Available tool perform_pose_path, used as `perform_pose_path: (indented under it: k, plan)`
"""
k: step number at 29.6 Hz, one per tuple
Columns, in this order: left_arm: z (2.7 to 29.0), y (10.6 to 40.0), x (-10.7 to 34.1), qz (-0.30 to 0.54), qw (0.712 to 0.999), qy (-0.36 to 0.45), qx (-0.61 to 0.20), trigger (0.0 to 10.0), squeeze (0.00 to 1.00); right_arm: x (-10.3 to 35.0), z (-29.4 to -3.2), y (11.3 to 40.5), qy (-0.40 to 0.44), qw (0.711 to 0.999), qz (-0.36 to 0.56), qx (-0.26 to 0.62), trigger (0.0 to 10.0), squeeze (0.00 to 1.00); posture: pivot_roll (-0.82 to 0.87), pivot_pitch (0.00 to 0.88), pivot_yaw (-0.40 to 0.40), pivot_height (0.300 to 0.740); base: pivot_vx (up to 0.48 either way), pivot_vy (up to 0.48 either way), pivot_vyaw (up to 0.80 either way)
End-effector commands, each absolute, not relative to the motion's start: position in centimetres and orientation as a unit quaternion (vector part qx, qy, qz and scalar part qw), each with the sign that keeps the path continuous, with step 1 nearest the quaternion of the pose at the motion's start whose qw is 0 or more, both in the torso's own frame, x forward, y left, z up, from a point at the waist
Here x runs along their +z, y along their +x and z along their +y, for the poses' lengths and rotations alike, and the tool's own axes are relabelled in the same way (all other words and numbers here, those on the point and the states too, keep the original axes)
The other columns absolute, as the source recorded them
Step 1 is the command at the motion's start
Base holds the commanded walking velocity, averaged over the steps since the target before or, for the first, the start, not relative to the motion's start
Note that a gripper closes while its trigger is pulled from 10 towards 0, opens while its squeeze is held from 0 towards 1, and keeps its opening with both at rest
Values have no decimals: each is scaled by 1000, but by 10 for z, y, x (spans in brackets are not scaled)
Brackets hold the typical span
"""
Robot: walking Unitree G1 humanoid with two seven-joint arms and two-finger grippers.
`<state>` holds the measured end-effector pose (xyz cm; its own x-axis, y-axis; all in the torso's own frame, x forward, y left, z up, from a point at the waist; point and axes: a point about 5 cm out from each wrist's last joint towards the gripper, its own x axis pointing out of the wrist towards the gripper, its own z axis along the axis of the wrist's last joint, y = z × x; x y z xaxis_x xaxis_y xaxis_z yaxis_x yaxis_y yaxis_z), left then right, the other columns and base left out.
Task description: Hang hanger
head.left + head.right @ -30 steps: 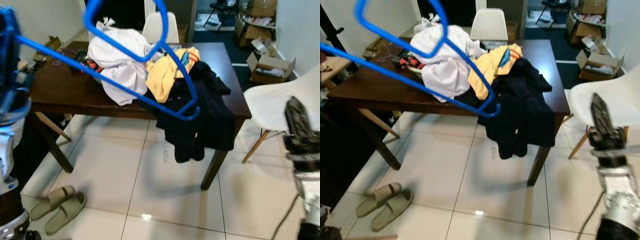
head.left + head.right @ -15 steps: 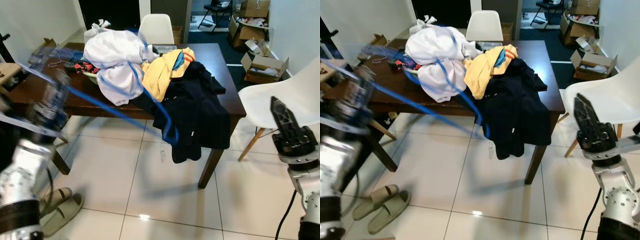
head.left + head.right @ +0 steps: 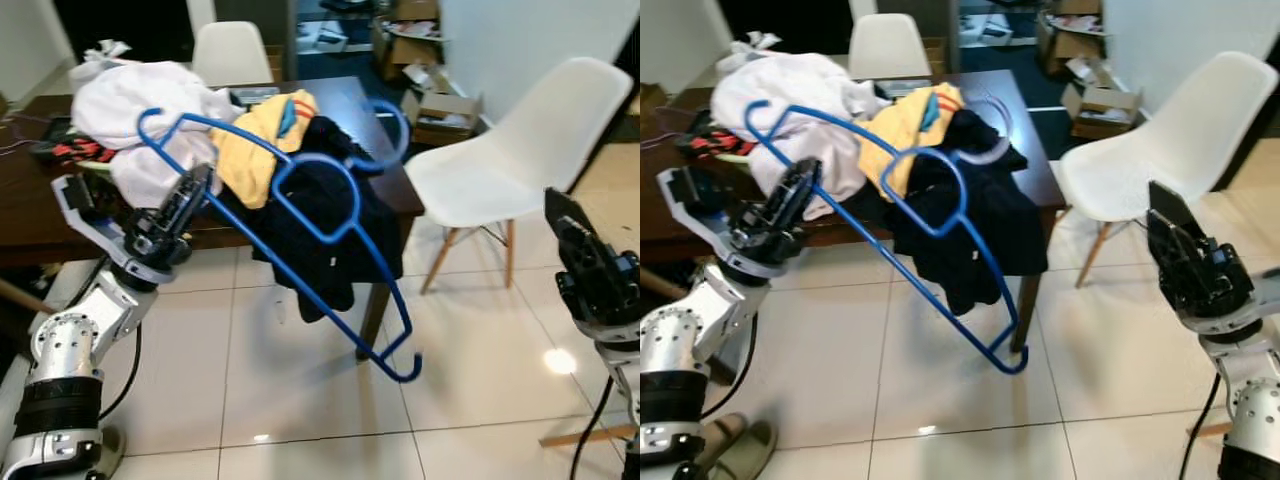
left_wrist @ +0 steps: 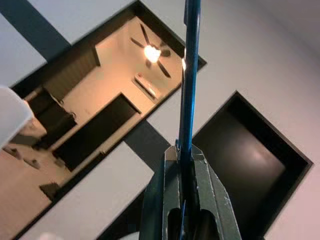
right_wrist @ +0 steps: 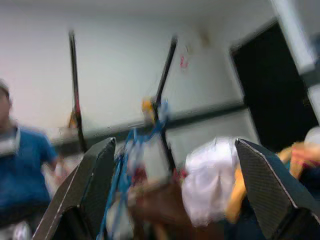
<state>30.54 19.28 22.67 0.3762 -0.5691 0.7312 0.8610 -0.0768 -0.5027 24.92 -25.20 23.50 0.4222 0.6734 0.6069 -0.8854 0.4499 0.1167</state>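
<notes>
Left gripper [image 3: 190, 195] pinching blue plastic hanger [image 3: 330, 270], held in air before dark wooden table [image 3: 360, 110]. Hanger long axis slants down toward robot's right; lower end well above floor tiles, hook partly lost against clothes pile [image 3: 250, 140]. Right gripper [image 5: 175, 185] fingers spread, holding nothing; that wrist view blurred.

Cam swung to robot's right vs 1 s ago: table [image 3: 20, 225] now sits left in frame, white chair [image 3: 520, 150] right of centre. Left gripper [image 3: 195, 190] dropped from top-left corner to mid-left w/ arm fully in view, fingers clamped on blue hanger [image 3: 330, 265], which went from high across the laundry to slanting down in front of table, low end well above floor. Right gripper [image 3: 575, 235] rose a bit, fingers spread.
</notes>
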Motion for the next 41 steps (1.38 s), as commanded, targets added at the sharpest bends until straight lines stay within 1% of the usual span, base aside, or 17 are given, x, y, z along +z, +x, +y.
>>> perform_pose_path:
  k: [1,2,5,8,9,11,15,18,20,21,22,28,29,32,33,34,41]
  plan:
    - [198,305,226,-142,671,-487,-541,10000,0,235,-245,249,202,817,-229,489,10000,0,-14,105,26,740,0,0,0]
    - [197,303,224,-137,671,-482,-546,10000,0,235,-239,250,191,820,-210,497,10000,0,-17,108,27,740,0,0,0]
    - [197,302,223,-132,670,-479,-551,10000,0,234,-235,251,183,822,-196,503,10000,0,-17,108,27,740,0,0,0]
    - [189,295,216,-106,672,-451,-578,10000,0,231,-206,252,168,813,-126,543,10000,0,-22,112,29,740,0,0,0]
    - [189,295,216,-106,672,-451,-578,10000,0,231,-206,252,168,813,-126,543,10000,0,-22,112,29,740,0,0,0]
    - [188,294,216,-100,670,-442,-588,10000,0,231,-191,249,169,799,-107,567,10000,0,-24,112,29,740,0,0,0]
    - [187,294,217,-97,668,-436,-595,10000,0,233,-181,248,168,790,-99,582,10000,0,-25,113,31,740,0,0,0]
    - [184,292,216,-88,665,-426,-607,10000,0,238,-163,243,173,767,-96,610,10000,0,-27,112,33,740,0,0,0]
    - [184,292,216,-88,665,-426,-607,10000,0,238,-163,243,173,767,-96,610,10000,0,-27,112,33,740,0,0,0]
    - [183,292,216,-86,665,-423,-609,10000,0,237,-157,243,170,765,-88,615,10000,0,-27,112,34,740,0,0,0]
    - [182,292,215,-86,665,-421,-610,10000,0,234,-151,243,164,768,-72,615,10000,0,-29,111,33,740,0,0,0]
    - [180,291,216,-89,664,-418,-614,10000,0,227,-141,244,153,776,-38,611,10000,0,-29,111,32,740,0,0,0]
    - [179,291,216,-91,663,-415,-616,10000,0,224,-140,247,153,783,-24,602,8549,0,-32,109,33,740,0,0,0]
    - [179,291,216,-91,663,-415,-616,10000,0,224,-140,247,153,783,-24,602,8549,0,-32,109,33,740,0,0,0]
    - [179,290,217,-94,663,-412,-618,10000,0,220,-140,249,151,790,-10,594,7843,0,-33,109,33,740,0,0,0]
    - [179,290,217,-96,663,-410,-619,10000,0,216,-140,252,152,798,-1,583,0,0,-30,109,31,740,0,0,0]
    - [178,288,217,-98,664,-405,-621,10000,0,214,-142,257,162,808,4,566,0,0,-30,106,31,740,0,0,0]
